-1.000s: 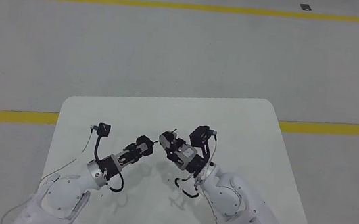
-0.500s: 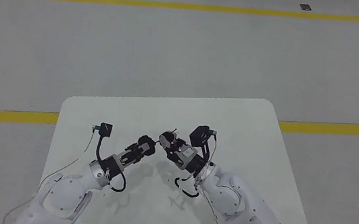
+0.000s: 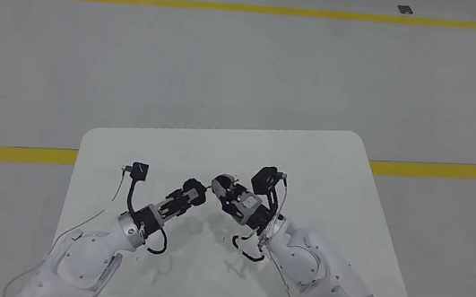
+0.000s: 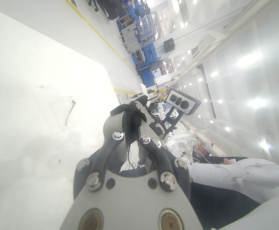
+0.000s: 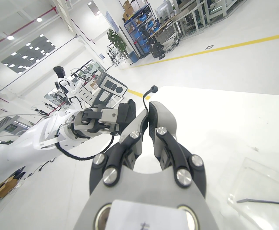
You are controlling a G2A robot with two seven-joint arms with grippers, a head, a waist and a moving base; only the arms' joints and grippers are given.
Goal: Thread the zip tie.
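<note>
The two grippers meet tip to tip above the middle of the white table. My right gripper is shut on a thin black zip tie. Its strap curves up out of the pads and ends in the small square head. My left gripper is shut too, with a thin black strand running back between its fingers. In the right wrist view the left gripper sits right beside the right fingertips. From above, the left gripper and the right gripper nearly touch.
A clear plastic sheet lies on the table near the right arm, with a spare dark zip tie on it. The left wrist view shows that spare zip tie too. Bare table surrounds both arms, and the table's rounded far corner is some way off.
The left arm edged slightly toward the right gripper. Both grippers stay shut and the zip tie has shifted.
</note>
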